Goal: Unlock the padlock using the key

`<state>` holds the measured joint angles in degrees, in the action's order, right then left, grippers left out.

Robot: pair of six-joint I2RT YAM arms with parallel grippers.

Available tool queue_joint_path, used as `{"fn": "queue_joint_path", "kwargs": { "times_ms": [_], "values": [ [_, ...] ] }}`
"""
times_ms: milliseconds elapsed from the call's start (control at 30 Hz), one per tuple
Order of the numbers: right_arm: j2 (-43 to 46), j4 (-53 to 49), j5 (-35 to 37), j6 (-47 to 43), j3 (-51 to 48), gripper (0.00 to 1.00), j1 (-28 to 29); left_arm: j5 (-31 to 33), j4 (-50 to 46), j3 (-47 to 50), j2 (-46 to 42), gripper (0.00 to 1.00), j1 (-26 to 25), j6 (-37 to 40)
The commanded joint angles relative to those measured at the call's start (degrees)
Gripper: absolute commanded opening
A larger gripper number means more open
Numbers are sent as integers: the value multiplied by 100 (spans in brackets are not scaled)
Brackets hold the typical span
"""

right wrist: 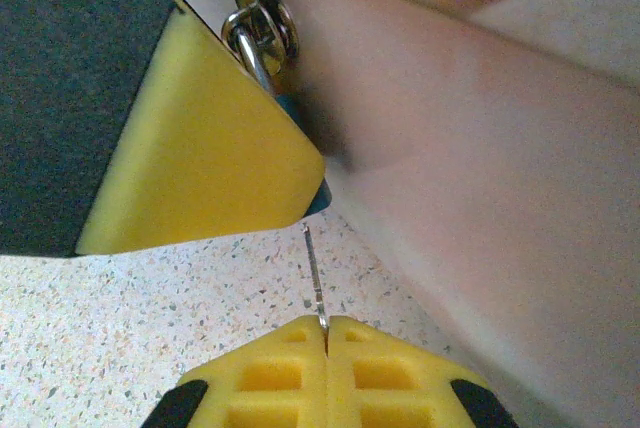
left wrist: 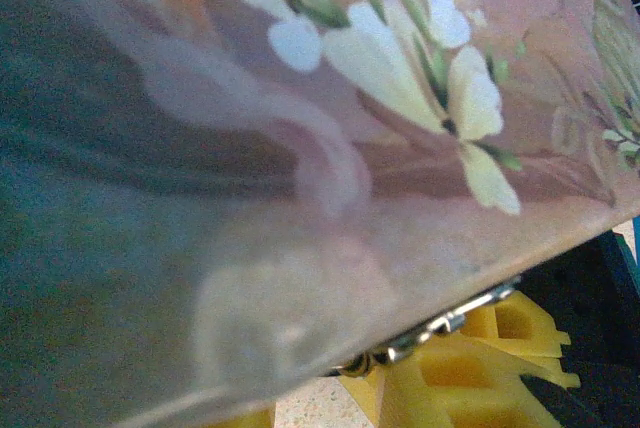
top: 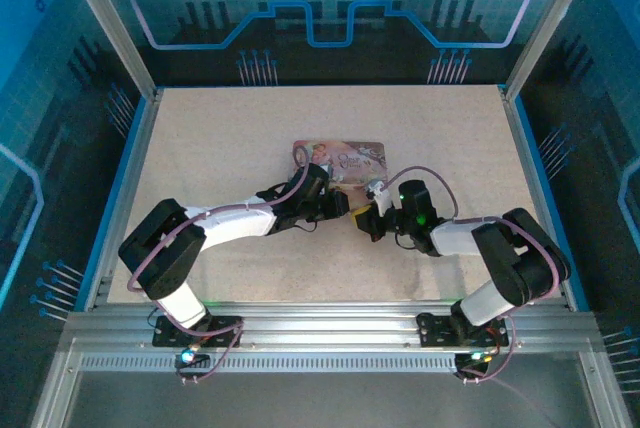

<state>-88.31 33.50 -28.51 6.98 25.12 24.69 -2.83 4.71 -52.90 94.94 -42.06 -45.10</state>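
Observation:
My right gripper [right wrist: 326, 323] is shut on the key [right wrist: 314, 273], whose thin blade sticks out of its yellow fingertips over the table. The blade's tip ends just short of a yellow finger [right wrist: 200, 148] of my left gripper. The padlock [right wrist: 262, 33] shows as a silver shackle ring at that finger's top edge, against the pink tin [right wrist: 480, 198]; a bit of its blue body shows at the finger's tip. In the top view my left gripper [top: 340, 204] and right gripper [top: 368, 218] meet tip to tip at the tin's [top: 345, 155] front edge. The tin's flowered face [left wrist: 300, 148] hides my left fingertips.
A silver metal piece [left wrist: 440, 325] with a brass ring runs along the tin's lower edge, above my left fingers [left wrist: 450, 378]. The speckled table [top: 220, 138] is fenced by blue rails and metal posts. Both arms lie low across the table's near half.

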Motion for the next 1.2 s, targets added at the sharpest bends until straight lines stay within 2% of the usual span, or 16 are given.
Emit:
{"fn": "queue_joint_path", "kwargs": {
  "times_ms": [0, 1167],
  "values": [
    [21, 38, -48, -83, 28, 0, -17, -60, 298, -238, -325, 27, 37, 116],
    [51, 269, -310, -48, 133, 0, 1, -176, 178, -313, -335, 27, 55, 120]
  ]
}}
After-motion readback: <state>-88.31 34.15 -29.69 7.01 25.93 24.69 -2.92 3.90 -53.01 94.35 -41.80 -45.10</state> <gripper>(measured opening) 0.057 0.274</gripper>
